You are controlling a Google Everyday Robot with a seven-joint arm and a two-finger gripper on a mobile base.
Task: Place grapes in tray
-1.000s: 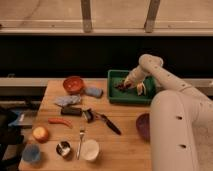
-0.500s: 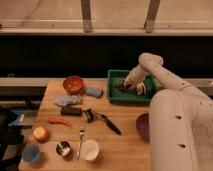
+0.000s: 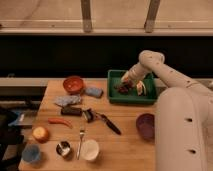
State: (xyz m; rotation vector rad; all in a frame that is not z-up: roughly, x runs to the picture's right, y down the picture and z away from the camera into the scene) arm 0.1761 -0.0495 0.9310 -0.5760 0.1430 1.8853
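Inside tray [image 3: 116, 98] — grapes [image 3: 123, 89]; above it, gripper [image 3: 127, 83]

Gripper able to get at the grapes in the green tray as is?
Probably yes. The gripper is above the green tray, over the grapes. Nothing lies between them; the pale yellow piece sits off to the side.

One gripper [image 3: 126, 84] over one green tray [image 3: 114, 95], desk's far right; one grapes cluster [image 3: 122, 89]; two bowls, red [image 3: 74, 84], purple [image 3: 145, 126].
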